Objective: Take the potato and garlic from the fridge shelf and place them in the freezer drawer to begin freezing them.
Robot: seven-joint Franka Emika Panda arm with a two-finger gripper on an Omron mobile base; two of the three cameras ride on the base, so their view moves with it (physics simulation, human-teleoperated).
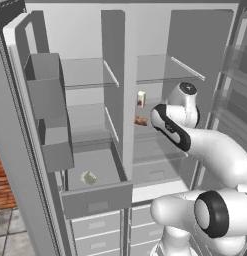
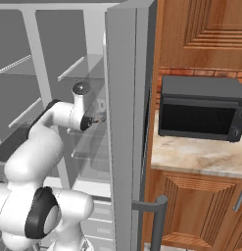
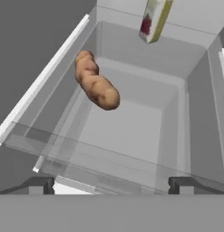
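- The garlic [image 1: 88,177] lies on the floor of the pulled-out freezer drawer [image 1: 96,200], low on the left side of the fridge, so by the look of it half the job is done
- The potato [image 3: 96,86] rests on the glass fridge shelf [image 3: 50,136] in the right compartment, near its left wall; in the left base view it shows as a small orange-brown lump [image 1: 140,121] just left of the arm's wrist
- A white carton [image 3: 152,19] with a red mark stands behind the potato, apart from it, and is no part of the task
- The tool [image 3: 111,186] is spread wide and empty, its two dark tips at the shelf's front edge, aimed into the compartment, presumably to close around the potato next
- The drawer stands open, likely so the potato can drop straight in beside the garlic
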